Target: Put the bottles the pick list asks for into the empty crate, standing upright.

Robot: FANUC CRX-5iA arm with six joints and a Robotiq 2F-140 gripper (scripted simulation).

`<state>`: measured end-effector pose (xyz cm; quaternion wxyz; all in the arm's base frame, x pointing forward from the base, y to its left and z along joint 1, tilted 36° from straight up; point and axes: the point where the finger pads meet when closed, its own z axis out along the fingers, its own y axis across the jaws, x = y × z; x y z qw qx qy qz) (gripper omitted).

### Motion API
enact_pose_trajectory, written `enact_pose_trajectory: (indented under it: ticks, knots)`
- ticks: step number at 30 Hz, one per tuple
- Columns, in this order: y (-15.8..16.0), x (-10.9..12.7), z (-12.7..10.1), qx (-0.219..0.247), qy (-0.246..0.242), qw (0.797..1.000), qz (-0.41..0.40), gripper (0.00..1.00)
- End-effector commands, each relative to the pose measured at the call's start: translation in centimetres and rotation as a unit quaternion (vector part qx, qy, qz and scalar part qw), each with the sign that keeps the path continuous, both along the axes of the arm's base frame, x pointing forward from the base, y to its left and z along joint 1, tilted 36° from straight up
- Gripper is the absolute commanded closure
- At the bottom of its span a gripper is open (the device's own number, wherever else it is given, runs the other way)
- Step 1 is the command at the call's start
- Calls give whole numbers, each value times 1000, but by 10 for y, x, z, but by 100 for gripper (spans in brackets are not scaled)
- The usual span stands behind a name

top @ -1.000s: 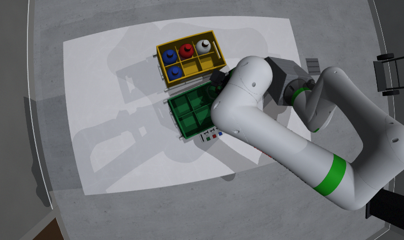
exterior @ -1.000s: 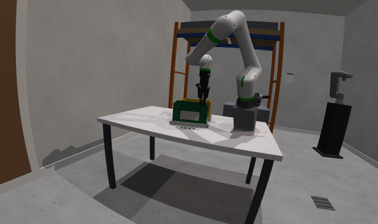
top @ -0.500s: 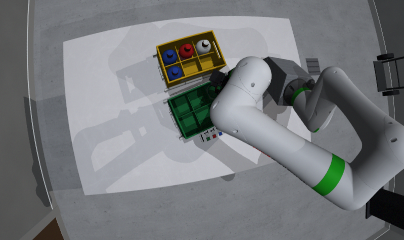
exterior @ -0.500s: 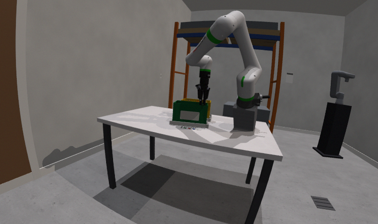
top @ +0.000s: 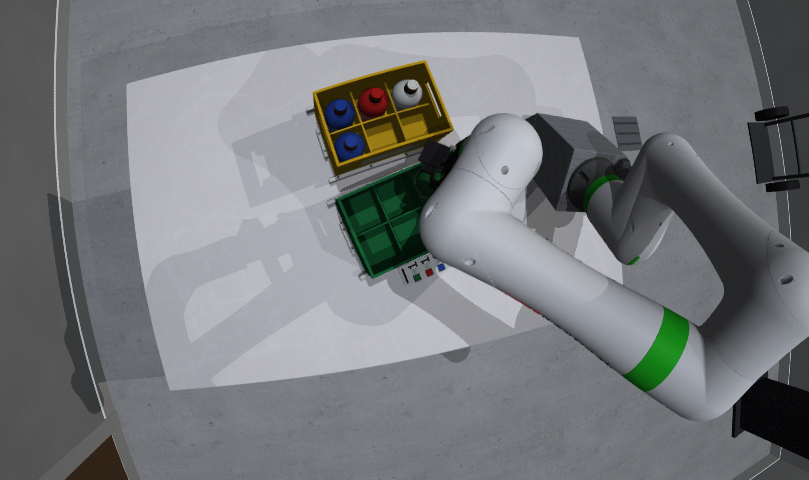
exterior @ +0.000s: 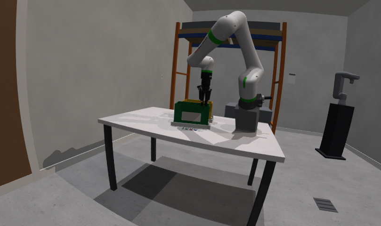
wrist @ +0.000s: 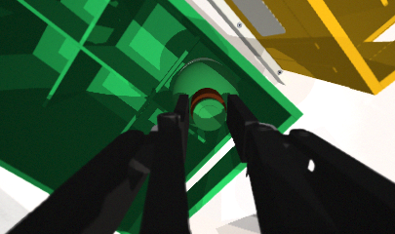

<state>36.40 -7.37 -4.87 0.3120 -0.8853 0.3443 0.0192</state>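
Observation:
The green crate [top: 354, 235] [exterior: 178, 111] [wrist: 19, 97] stands at mid table. A bottle [wrist: 208, 117] with a green cap and an orange ring stands upright in its corner cell nearest the yellow crate [top: 369, 76] [wrist: 346, 49]. My gripper [exterior: 204, 103] [wrist: 208, 108] reaches down into that cell, its fingers on both sides of the bottle's neck with a thin gap on each side. It is open. In the overhead view the arm partly hides the gripper and the bottle. The yellow crate holds two blue bottles [top: 339, 113] [top: 349, 144], a red one [top: 373, 101] and a white one [top: 407, 91]. The pick list [top: 423, 270] [exterior: 190, 129] lies beside the green crate.
The robot's grey base [top: 566, 157] [exterior: 245, 118] stands on the table to the right of the crates. The two crates stand close side by side. An orange shelf rack [exterior: 174, 64] stands behind the table, and a black stand [exterior: 335, 128] stands on the floor at the right.

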Motion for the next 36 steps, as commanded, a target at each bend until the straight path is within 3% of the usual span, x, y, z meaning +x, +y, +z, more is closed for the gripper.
enact_pose_trajectory:
  ticks: [1,28,36]
  knots:
    - [0,0,-1,0,0,1000,0,56]
    - [0,0,-1,0,0,1000,0,56]
    - [-12,-4,17,0,0,1000,0,56]
